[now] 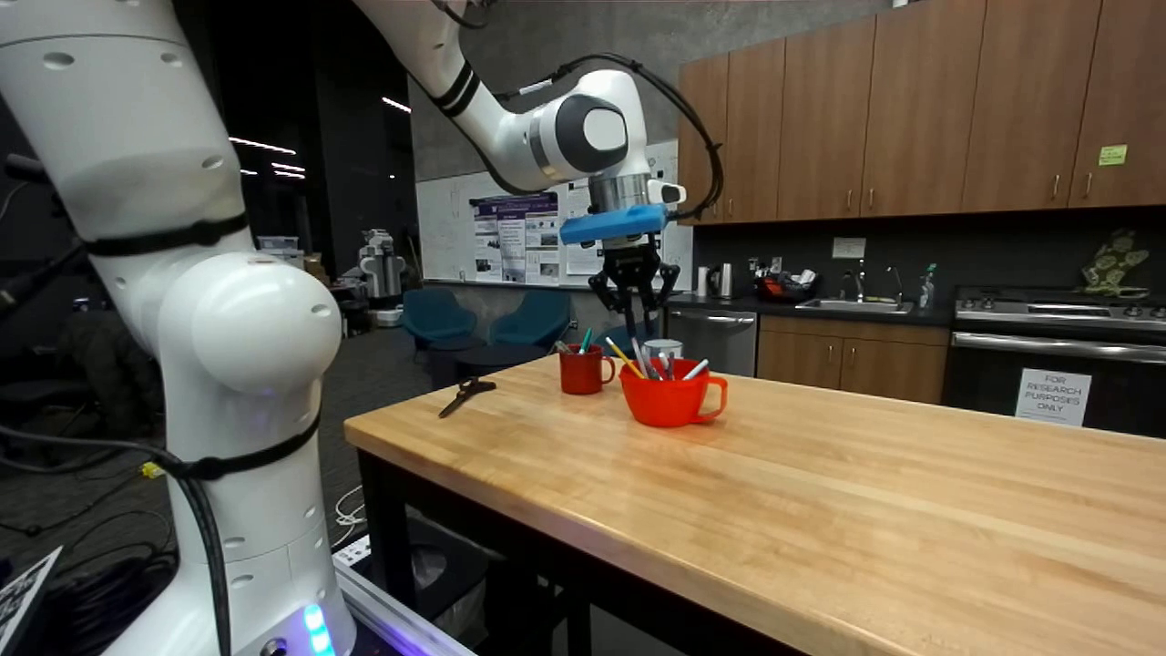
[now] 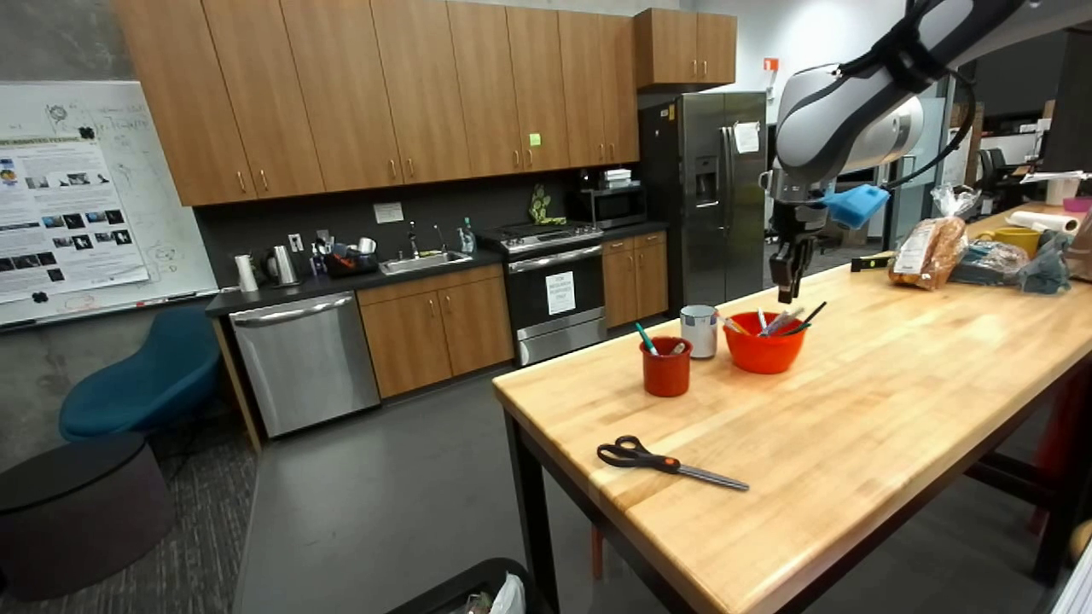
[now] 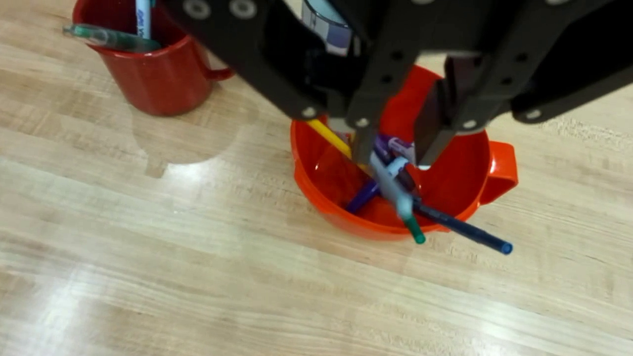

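Jaws parted above bowl rim (image 3: 322, 203), gap to mug (image 3: 159, 83)

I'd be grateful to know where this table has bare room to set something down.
A broad patch of wooden tabletop lies bare between the scissors, the orange bowl and the bagged bread. It is crowded around the bowl: the red mug and pale container stand nearby, and the gripper hangs just above.

Bowl (image 2: 765, 356) is orange-red, mug (image 2: 666, 375) dark red, gripper (image 3: 395, 159) black, pencil (image 3: 330, 139) yellow, scissors (image 2: 655, 461) black and grey, tabletop (image 2: 862, 388) blond, streaked
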Tool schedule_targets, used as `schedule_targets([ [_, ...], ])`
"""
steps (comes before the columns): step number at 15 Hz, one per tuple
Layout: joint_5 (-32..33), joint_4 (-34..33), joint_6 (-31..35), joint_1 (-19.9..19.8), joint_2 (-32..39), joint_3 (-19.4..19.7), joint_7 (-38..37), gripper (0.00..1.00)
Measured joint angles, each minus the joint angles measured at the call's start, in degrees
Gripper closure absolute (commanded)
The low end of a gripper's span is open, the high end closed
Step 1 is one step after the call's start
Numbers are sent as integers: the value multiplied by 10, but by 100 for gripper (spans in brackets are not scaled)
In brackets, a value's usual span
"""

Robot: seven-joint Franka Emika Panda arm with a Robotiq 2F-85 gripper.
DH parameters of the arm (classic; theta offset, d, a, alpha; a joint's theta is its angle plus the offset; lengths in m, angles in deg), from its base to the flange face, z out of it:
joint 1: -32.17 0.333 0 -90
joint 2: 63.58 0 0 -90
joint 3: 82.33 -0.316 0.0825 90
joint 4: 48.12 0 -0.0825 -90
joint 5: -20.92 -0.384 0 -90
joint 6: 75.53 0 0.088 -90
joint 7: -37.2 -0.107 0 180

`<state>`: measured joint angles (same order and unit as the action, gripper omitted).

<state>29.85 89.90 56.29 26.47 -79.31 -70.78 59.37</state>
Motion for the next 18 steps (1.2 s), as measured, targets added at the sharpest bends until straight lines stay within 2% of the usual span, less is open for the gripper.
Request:
schedule_targets([
  [5, -2, -16, 0, 7, -4, -23, -6, 6],
  [6, -3, -17, 0, 11, -5, -28, -6, 2],
  [11, -15, -16, 15, 41, -7, -49, -4, 0],
  [18, -42, 34, 90, 75, -18, -68, -4, 0],
])
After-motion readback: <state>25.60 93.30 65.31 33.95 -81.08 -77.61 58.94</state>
